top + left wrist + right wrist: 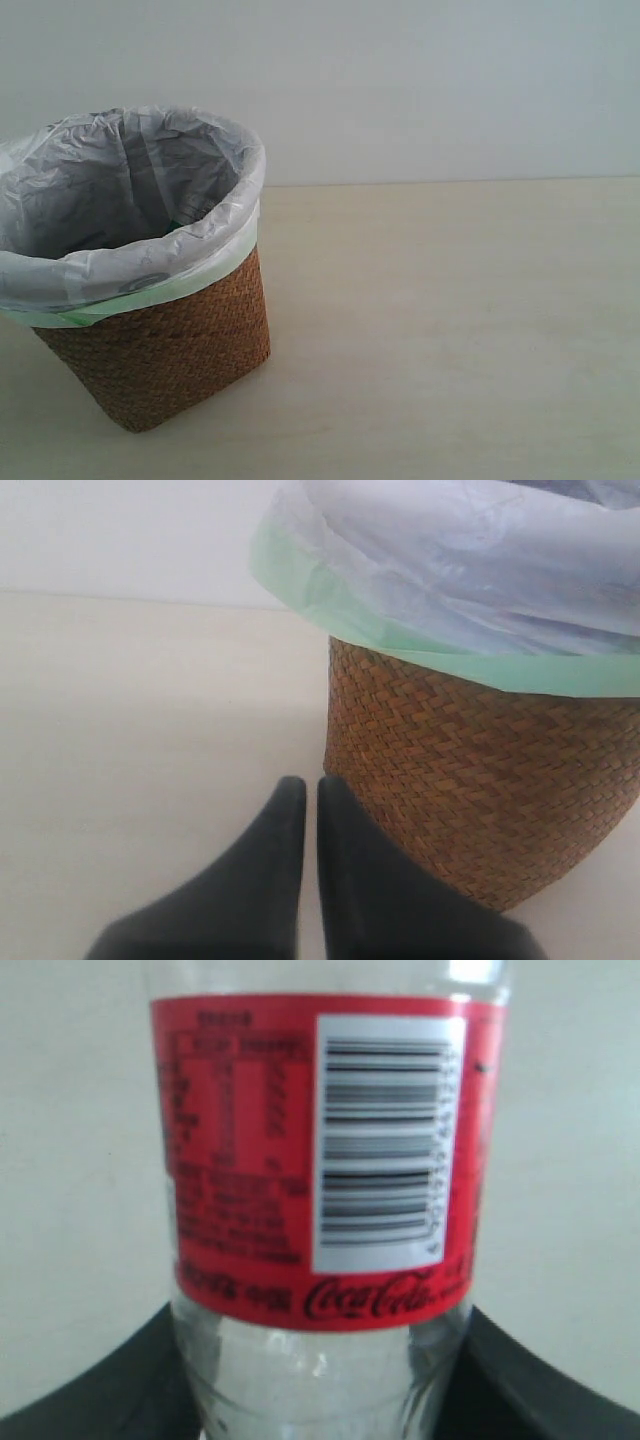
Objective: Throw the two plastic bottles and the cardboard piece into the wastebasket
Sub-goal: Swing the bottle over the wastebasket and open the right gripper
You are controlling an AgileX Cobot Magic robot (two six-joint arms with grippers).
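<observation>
Aiming the left gripper (pixel 311 783) low and almost level along the pale table (pixel 130 740), at the bottom middle of the left wrist frame, tips reaching toward the foot of the wastebasket (pixel 470 780). Aiming the right gripper (pixel 320 1350) squarely at the red-labelled bottle (pixel 300 1390), dark fingers (pixel 110 1390) rising out of both lower corners of the right wrist frame.

Standing just right of the left tips: the brown woven wall, filling the right half of that frame. Folding over the rim across the upper right: the translucent bag liner (pixel 450 570), its green hem hanging below. Touching the weave or hanging just clear of it: cannot tell.

Filling the middle of the right wrist frame from top edge to bottom edge: the clear bottle, with its red label (pixel 240 1140) and white barcode (pixel 385 1140) facing the camera and bare table showing on either side.

Sitting at the left of the exterior frame: the wastebasket again, on the same table, mouth open and liner crumpled, with a plain grey wall (pixel 400 90) running behind along the top.

Pressing the left fingers almost together, leaving only a thin slit between them and gripping nothing. Clamping the right fingers on the bottle's clear lower body, one on each side, just under the label.
</observation>
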